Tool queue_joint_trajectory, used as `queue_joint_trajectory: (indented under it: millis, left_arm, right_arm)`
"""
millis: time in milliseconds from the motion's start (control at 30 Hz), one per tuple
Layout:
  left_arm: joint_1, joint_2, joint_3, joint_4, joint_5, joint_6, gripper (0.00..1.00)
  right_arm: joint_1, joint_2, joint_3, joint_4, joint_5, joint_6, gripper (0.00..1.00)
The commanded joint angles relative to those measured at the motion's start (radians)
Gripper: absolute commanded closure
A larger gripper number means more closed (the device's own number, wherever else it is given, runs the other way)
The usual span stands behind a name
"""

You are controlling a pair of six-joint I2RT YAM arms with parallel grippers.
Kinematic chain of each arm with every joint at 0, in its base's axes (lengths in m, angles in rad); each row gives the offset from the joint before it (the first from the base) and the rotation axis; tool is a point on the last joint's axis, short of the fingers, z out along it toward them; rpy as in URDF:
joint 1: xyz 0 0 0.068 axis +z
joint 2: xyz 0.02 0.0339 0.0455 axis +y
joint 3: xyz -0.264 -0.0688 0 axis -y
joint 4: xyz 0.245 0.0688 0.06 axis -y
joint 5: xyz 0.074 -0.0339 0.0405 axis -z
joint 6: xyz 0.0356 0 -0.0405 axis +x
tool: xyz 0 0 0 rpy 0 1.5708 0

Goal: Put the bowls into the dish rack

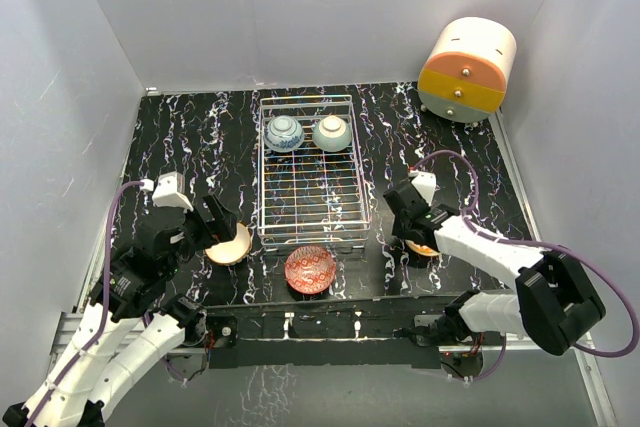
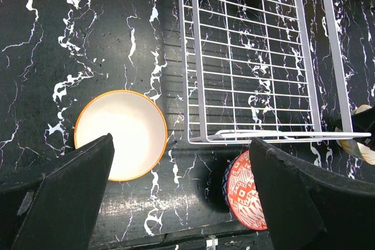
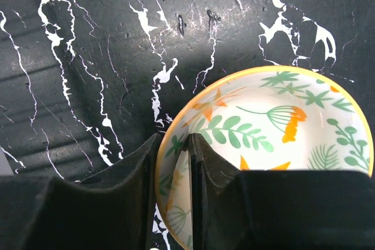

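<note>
The dish rack lies mid-table; it also shows in the left wrist view. At its far end stand the blue-white bowl and the pale mint bowl. The cream-tan bowl sits left of the rack's near corner. The red patterned bowl sits just in front of the rack. My left gripper is open and empty, hovering above the table near the cream-tan bowl. My right gripper is closing on the rim of the leafy bowl, right of the rack.
A cream-and-orange cylindrical drawer unit stands at the back right corner. White walls close in the black marbled table on three sides. The red bowl lies close to the table's near edge.
</note>
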Motion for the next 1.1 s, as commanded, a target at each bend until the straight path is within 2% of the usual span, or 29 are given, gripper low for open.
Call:
queue_joint_trajectory:
  millis: [0, 567, 767, 900, 1067]
  left_arm:
    - [-0.002, -0.007, 0.021, -0.008, 0.001, 0.002, 0.03]
    - [-0.002, -0.025, 0.006, -0.004, -0.008, -0.004, 0.03]
    - [-0.002, -0.032, 0.007, -0.005, -0.005, -0.006, 0.03]
    - [-0.002, -0.023, 0.022, -0.010, -0.005, 0.003, 0.03]
    - [-0.002, -0.024, 0.039, -0.015, -0.016, 0.009, 0.03]
  right_arm:
    - [-0.011, -0.045, 0.050, 0.042, -0.015, -0.023, 0.92]
    - [-0.016, -0.190, 0.113, -0.003, -0.028, -0.046, 0.92]
    - [-0.021, -0.249, 0.185, -0.012, -0.030, -0.062, 0.92]
    - [-0.021, -0.276, 0.290, 0.050, -0.123, -0.101, 0.92]
    - [-0.021, -0.210, 0.436, 0.158, -0.331, -0.106, 0.92]
